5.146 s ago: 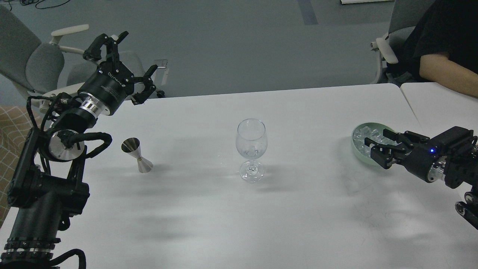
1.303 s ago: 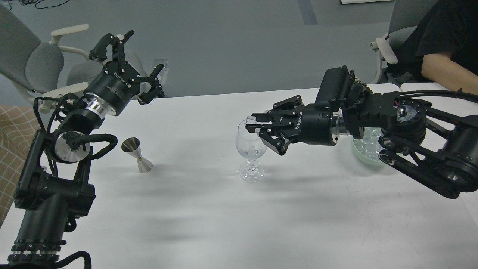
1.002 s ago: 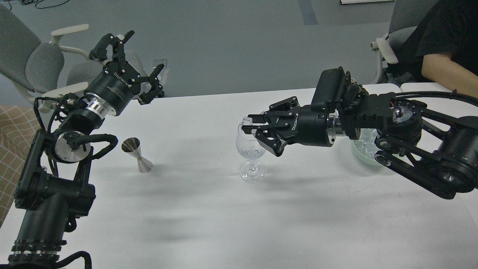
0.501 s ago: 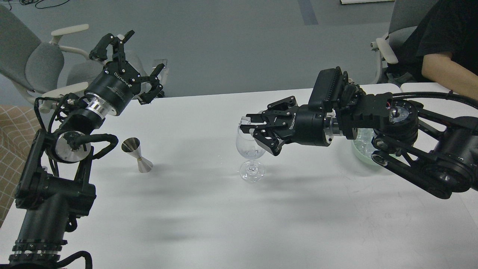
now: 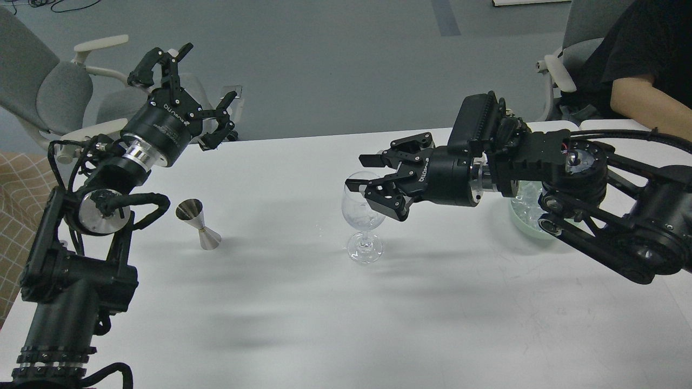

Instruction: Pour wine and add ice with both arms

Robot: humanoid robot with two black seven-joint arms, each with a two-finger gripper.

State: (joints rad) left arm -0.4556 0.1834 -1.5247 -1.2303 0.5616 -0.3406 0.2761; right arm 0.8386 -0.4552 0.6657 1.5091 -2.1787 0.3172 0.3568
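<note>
Your left tool (image 5: 186,89) hangs spread and empty above the far left of the white bench (image 5: 303,302), unchanged; your right tool (image 5: 363,174), which was pinching a clear cube over the rim a moment ago, now stands spread with nothing between its fingers, so I judge the cube dropped into the clear stemmed wine glass (image 5: 364,216). Count one steel double-cone jigger (image 5: 198,224), one glass, one pale green bowl (image 5: 521,219) holding the remaining heap of ice (image 5: 527,202), too many to count; wine pouring looks undone.

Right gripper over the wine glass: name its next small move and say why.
Probably lift the right gripper up and away from the glass. Its fingers stand open over the wine glass with nothing between them, ice lies in the glass's bowl, and more ice sits in the green bowl. The left gripper hangs open, far from the jigger.
</note>
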